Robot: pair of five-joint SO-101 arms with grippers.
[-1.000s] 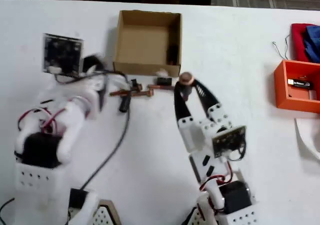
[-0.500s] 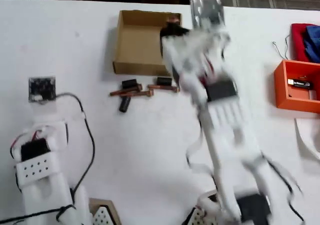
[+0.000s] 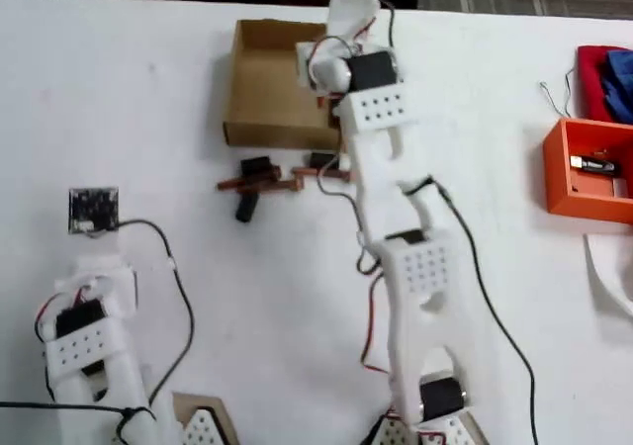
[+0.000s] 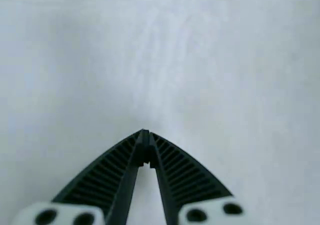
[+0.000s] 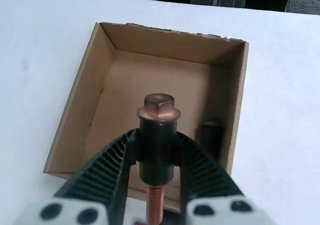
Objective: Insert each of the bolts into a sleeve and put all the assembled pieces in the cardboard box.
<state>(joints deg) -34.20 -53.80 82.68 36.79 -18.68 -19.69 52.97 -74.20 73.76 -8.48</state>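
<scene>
- While your right fingers (image 5: 110, 170) hang over the cardboard box (image 5: 170, 35), pinched tight on a black sleeve (image 5: 157, 152) with a copper bolt (image 5: 159, 109) pushed through it, bring them lower before you let go. That way the piece lands flat on the box floor and does not bounce out.
- Aim for the bare cardboard in the middle. What looks like a finished piece (image 5: 210, 135) rests against one side wall, and dropping onto it could knock either one askew.
- Open the fingers only a little at first. The bolt probably sits loose in its sleeve, and a tilt could let it slide out.
- Your left fingers (image 4: 110, 180) are closed tip to tip on nothing, above bare desk (image 4: 200, 60) and well apart from the parts.
- On the arms' side of the box lie more bolts (image 3: 247, 182) and sleeves (image 3: 259, 168), plus one lone sleeve (image 3: 246, 206). The right arm (image 3: 396, 168) passes just beside them, so lift clear when you draw away rather than sweeping across them.
- An orange tray (image 3: 574, 198) sits far off to the side, out of your way.
</scene>
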